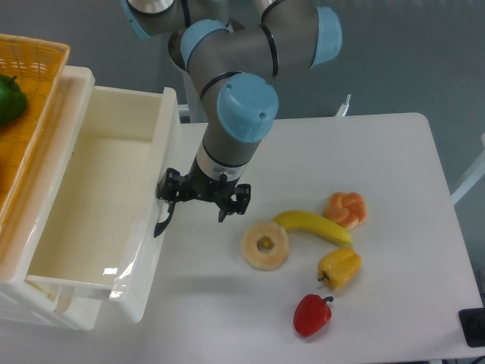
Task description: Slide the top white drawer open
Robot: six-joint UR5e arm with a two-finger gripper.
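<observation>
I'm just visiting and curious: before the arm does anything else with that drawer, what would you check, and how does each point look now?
1. Top drawer pulled out: ok, its inside shows.
2. Drawer inside free of things: ok.
3. Gripper at the black handle: ok.
4. Gripper shut on the handle: cannot tell.
5. Pineapple ring and banana away from the drawer front: ok.
6. Basket undisturbed on top: ok.

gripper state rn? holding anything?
Gripper: open, holding nothing; its left finger is by the black handle of the pulled-out top drawer.
</observation>
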